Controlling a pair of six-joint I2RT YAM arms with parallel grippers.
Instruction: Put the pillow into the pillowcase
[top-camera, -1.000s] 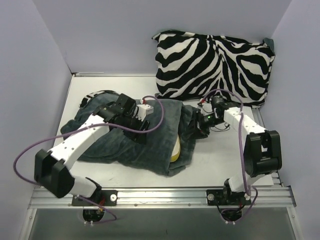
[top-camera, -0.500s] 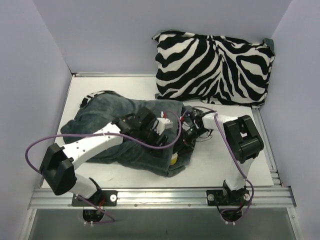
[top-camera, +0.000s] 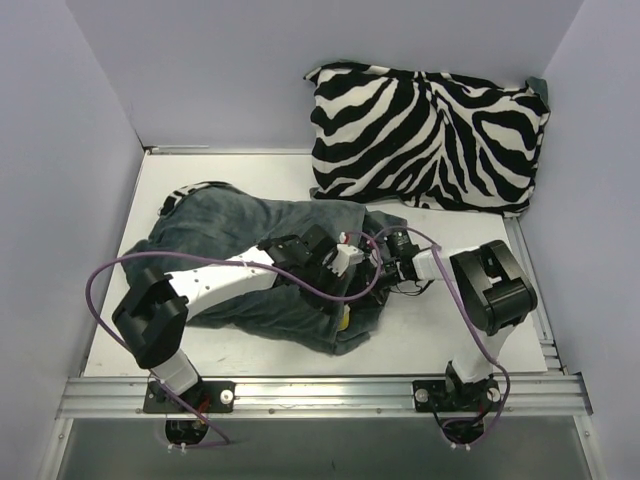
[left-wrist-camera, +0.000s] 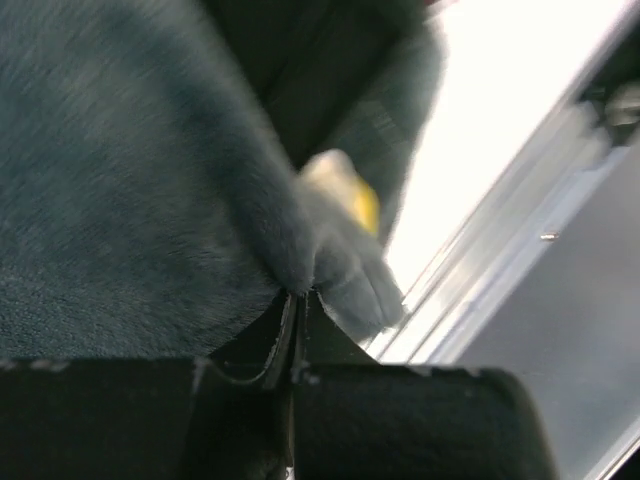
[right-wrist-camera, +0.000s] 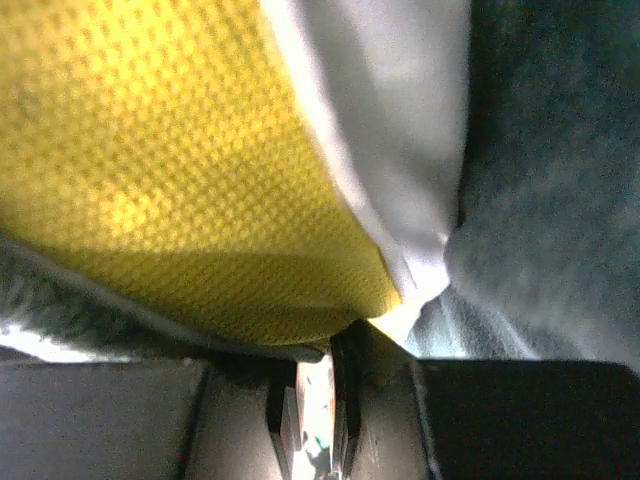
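Observation:
The pillowcase (top-camera: 220, 250) lies crumpled across the table, grey-teal plush face up, with a zebra strip at its far left end. Only a small yellow bit of the pillow (top-camera: 343, 318) pokes out at the near right edge; the rest is inside. My left gripper (top-camera: 347, 263) is at the right end and, in the left wrist view, my left gripper (left-wrist-camera: 300, 292) is shut on a plush fold of the pillowcase (left-wrist-camera: 150, 200), the pillow's corner (left-wrist-camera: 350, 195) just beyond. My right gripper (right-wrist-camera: 336, 350) is closed to a slit at the pillowcase's hem (right-wrist-camera: 150, 318), under the dimpled yellow pillow (right-wrist-camera: 170, 160).
A plump zebra-print cushion (top-camera: 430, 135) leans on the back wall at the right. Lilac walls close in left, back and right. A metal rail (top-camera: 320, 392) runs along the near edge. Purple cables loop beside both arms. Bare white table (top-camera: 440, 330) shows near right.
My left gripper slid right along the pillowcase and shut on the plush. My right gripper moved left to the opening and closed. Less of the yellow pillow shows.

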